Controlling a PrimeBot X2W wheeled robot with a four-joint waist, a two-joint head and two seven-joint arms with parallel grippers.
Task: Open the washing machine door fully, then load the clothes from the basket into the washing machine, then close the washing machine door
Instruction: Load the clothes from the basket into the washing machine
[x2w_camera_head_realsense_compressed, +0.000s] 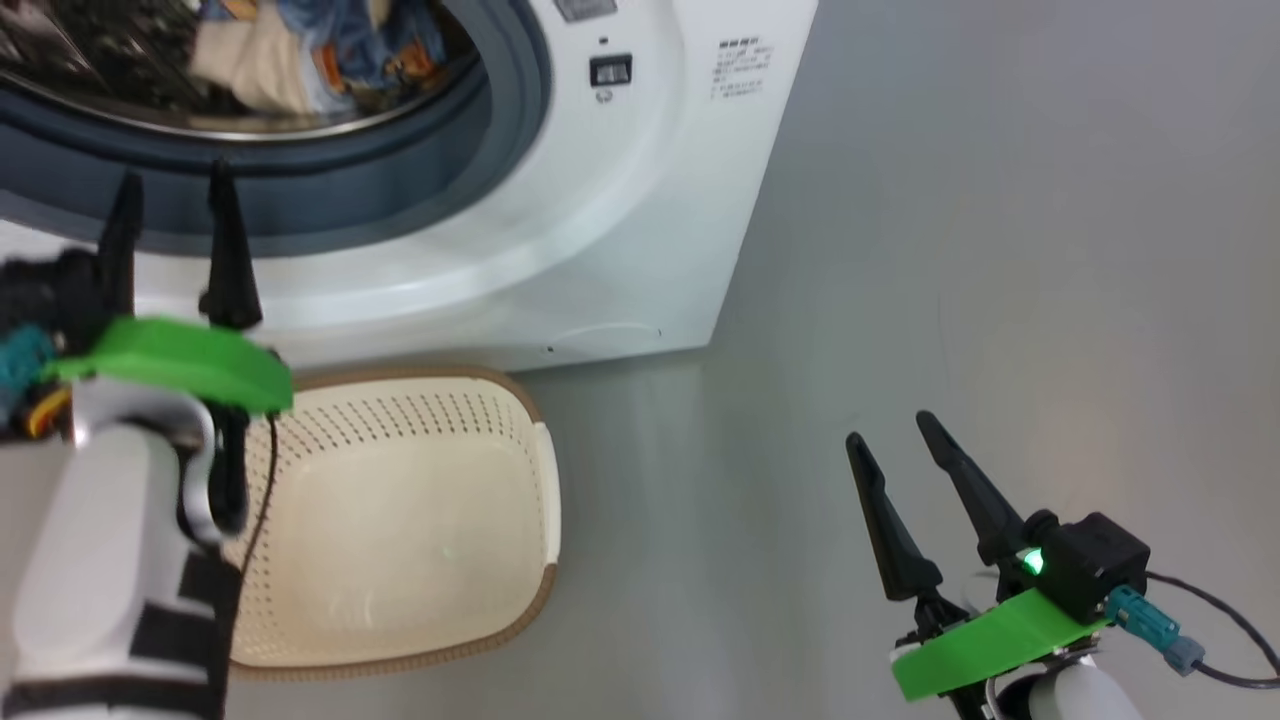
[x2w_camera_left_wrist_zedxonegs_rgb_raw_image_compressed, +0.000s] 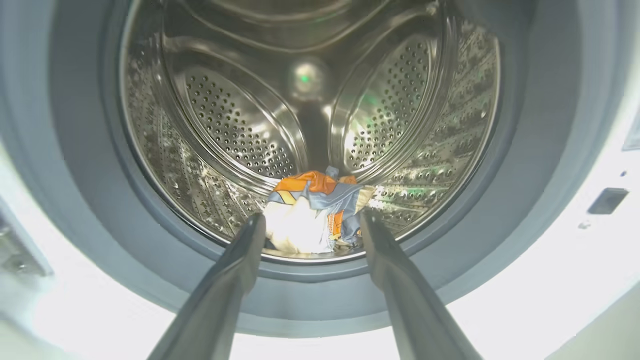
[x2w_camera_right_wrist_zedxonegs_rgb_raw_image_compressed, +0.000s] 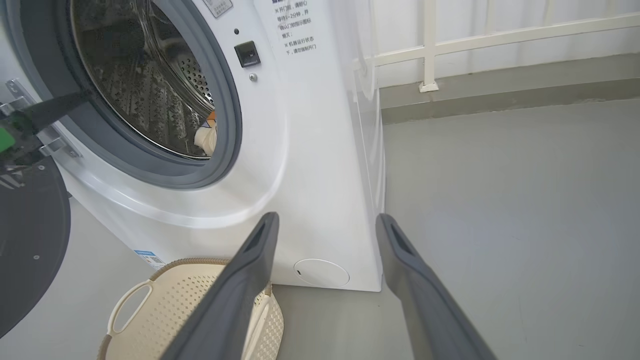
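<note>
Left fingers (x2w_camera_left_wrist_zedxonegs_rgb_raw_image_compressed: 235, 280) parted before gasket (x2w_camera_left_wrist_zedxonegs_rgb_raw_image_compressed: 75, 175) rim; clothes (x2w_camera_left_wrist_zedxonegs_rgb_raw_image_compressed: 310, 220) inside.

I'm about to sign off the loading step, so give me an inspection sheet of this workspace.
Surface: floor, grey and smooth.
Job's things: clothes lie in the drum; basket empty, on the floor before the washer; door stands open.
Clutter: nothing seen.
Tools: left tool open, empty, before the drum mouth; right tool open, empty, over the floor.
Cables: left wrist cable and right wrist cable, both loose.
Surroundings: white railing by the wall.
</note>
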